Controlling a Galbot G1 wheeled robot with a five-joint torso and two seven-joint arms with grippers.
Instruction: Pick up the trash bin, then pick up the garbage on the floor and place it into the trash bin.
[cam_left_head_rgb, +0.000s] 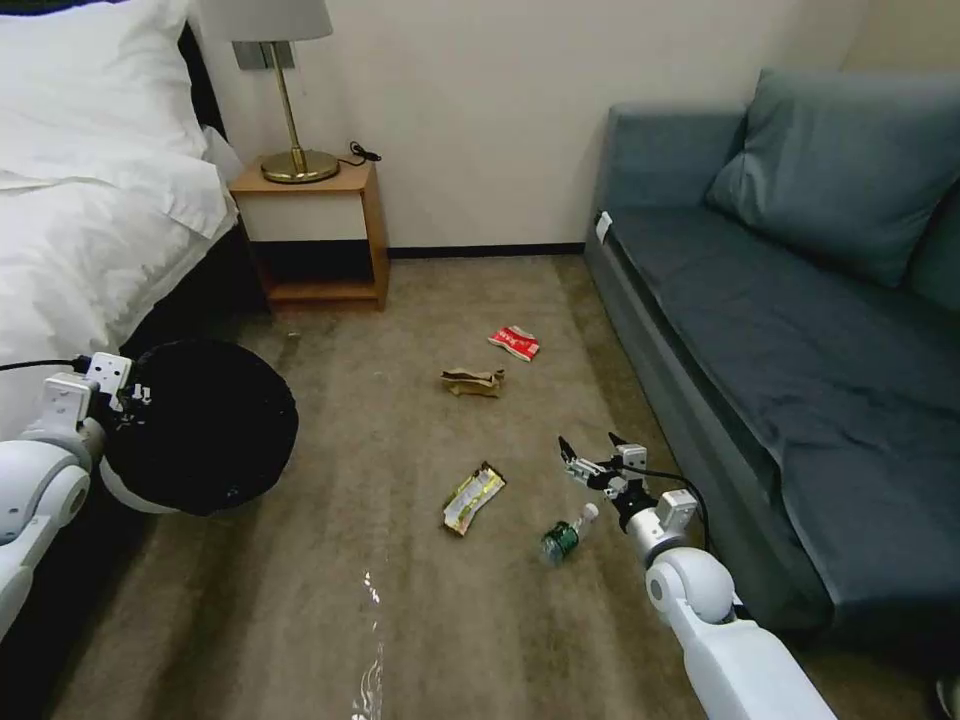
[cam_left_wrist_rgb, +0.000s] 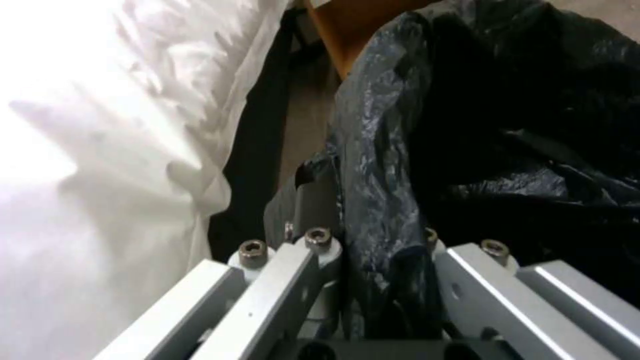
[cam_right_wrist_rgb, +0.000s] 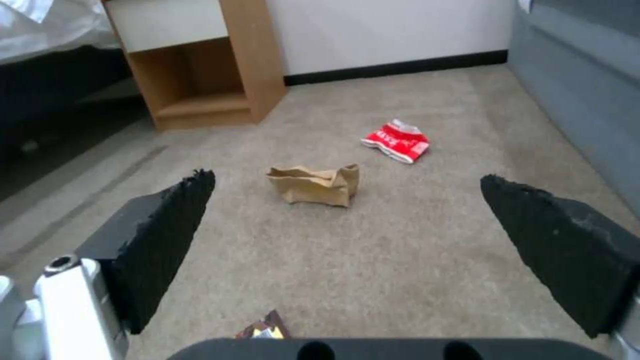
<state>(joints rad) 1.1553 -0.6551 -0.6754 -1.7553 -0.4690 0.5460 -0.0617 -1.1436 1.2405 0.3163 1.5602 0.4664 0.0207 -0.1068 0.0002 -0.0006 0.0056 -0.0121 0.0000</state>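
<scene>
Trash bin (cam_left_head_rgb: 200, 425) hanging from my left gripper (cam_left_head_rgb: 128, 392), fingers pinching bag-lined rim, keeping mouth reachable; right gripper (cam_left_head_rgb: 592, 452) hovering wide-open above small clear bottle (cam_left_head_rgb: 566, 535).

bedroom (hotel-like) | bed (cam_left_head_rgb: 90, 200) | nightstand (cam_left_head_rgb: 315, 235) with lamp (cam_left_head_rgb: 285, 90) | sofa (cam_left_head_rgb: 800, 330) | carpet (cam_left_head_rgb: 400, 600)

Head camera overlooks the carpet (cam_left_head_rgb: 400, 600); right wrist camera skims it, facing the wall.

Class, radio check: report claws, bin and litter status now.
Left claw shut on trash bin, held off floor. Right claw open above carpet, by bottle. Four litter pieces on floor; path clear.
</scene>
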